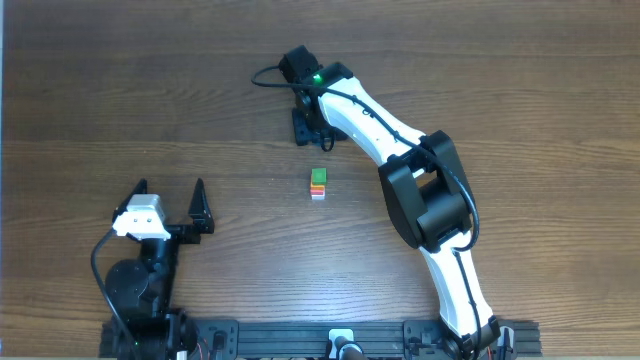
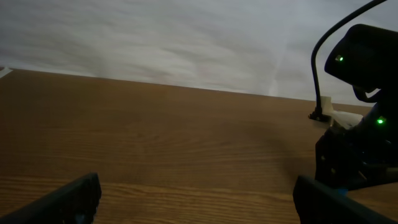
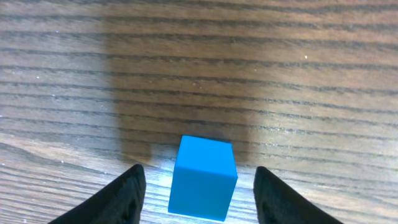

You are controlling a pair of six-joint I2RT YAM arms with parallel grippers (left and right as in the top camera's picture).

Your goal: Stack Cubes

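A small stack of cubes [image 1: 318,184] stands mid-table, with green on top, orange under it and white at the bottom. Farther back, my right gripper [image 1: 313,135] points down at the table. In the right wrist view a blue cube [image 3: 204,177] sits on the wood between the fingers of the right gripper [image 3: 200,190], which are open on either side and apart from its faces. My left gripper [image 1: 170,192] is open and holds nothing at the near left, far from the stack; the left wrist view shows its fingers [image 2: 62,202] spread wide.
The wooden table [image 1: 520,90] is bare around the stack. The right arm [image 1: 425,190] arches across the right half of the table. The right arm's wrist and cable [image 2: 357,118] show in the left wrist view against a pale wall.
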